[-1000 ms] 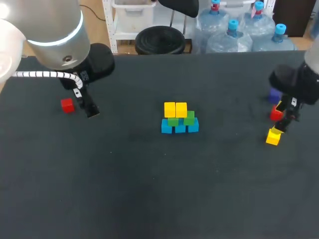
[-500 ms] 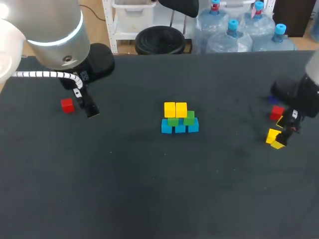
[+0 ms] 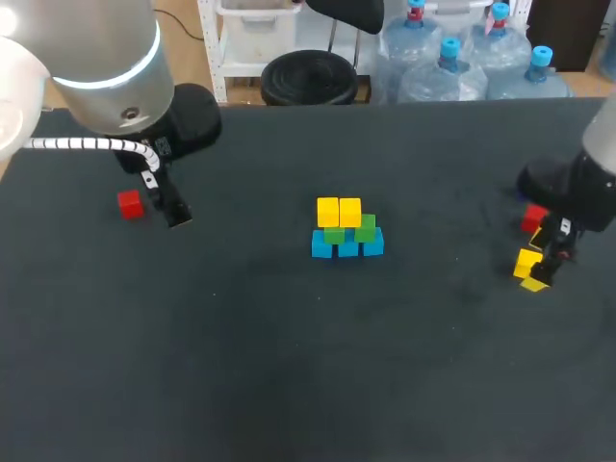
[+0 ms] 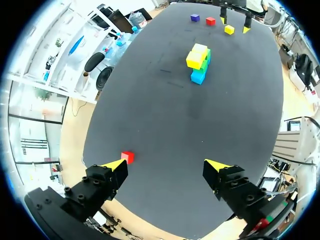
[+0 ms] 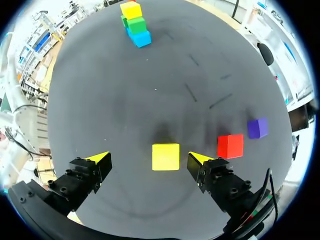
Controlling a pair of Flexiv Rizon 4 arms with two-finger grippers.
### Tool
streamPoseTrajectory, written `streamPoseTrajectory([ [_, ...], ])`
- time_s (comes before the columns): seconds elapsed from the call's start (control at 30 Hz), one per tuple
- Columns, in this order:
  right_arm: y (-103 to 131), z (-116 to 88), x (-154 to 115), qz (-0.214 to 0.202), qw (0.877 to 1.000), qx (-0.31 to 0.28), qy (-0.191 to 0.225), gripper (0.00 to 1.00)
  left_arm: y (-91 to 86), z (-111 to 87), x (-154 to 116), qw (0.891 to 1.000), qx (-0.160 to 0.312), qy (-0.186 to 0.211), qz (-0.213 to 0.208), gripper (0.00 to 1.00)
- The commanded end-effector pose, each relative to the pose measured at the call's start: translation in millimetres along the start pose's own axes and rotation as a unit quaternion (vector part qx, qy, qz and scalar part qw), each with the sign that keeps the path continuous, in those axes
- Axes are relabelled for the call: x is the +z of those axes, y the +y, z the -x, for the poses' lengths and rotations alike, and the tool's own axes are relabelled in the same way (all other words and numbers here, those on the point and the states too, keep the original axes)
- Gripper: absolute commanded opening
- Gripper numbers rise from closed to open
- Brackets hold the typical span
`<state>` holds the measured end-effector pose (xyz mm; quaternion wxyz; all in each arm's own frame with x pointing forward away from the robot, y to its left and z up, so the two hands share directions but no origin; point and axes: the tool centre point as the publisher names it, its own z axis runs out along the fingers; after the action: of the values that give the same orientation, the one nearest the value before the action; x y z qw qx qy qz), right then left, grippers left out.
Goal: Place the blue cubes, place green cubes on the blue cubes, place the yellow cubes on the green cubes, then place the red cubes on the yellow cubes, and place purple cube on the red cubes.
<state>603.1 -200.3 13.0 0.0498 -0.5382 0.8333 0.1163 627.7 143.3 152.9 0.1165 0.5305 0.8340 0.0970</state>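
At the table's middle stands the stack: three blue cubes in a row, two green cubes on them, two yellow cubes on top. A loose yellow cube lies on the table between the fingers of my right gripper, which is open and not touching it. Beside that gripper lie a red cube and a purple cube. My left gripper hangs open and empty at the far left, with a second red cube on the table near one fingertip.
The table is a dark, flat mat. Its rear edge runs close behind the purple cube. The stack stands well to the left of my right gripper, with bare mat between them.
My right gripper has moved from beside the red cube toward the front and come down around the loose yellow cube. The left arm and the stack have not moved.
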Motion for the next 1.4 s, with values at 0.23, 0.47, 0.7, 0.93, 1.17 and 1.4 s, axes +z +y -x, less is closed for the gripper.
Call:
streamPoseTrajectory([
  [0.23, -8, 3, 5, -0.007, 1.0, -0.017, 0.011, 1.0, 0.6, -0.9, 0, 1.0, 0.001, -0.001, -0.001, 1.0],
  [0.47, -10, 3, 7, -0.014, 0.999, -0.033, 0.022, 0.45, 0.6, -0.9, 0, 1.0, 0.001, -0.001, -0.001, 1.0],
  [0.7, -12, 3, 8, -0.015, 0.999, -0.038, 0.029, 0.42, 0.6, -0.9, 0, 1.0, 0.001, -0.001, -0.001, 1.0],
  [0.93, -10, 3, 10, -0.007, 0.999, -0.037, 0.034, 0.45, 0.6, -0.9, 0, 1.0, 0.001, -0.001, -0.001, 1.0],
  [1.17, -11, 2, 9, -0.008, 0.998, -0.044, 0.039, 0.0, 0.6, -0.9, 0, 1.0, 0.001, -0.001, -0.001, 1.0],
  [1.4, -17, 6, -5, -0.01, 0.998, -0.046, 0.04, 0.0, 0.6, -0.9, 0, 1.0, 0.001, -0.001, -0.001, 1.0],
])
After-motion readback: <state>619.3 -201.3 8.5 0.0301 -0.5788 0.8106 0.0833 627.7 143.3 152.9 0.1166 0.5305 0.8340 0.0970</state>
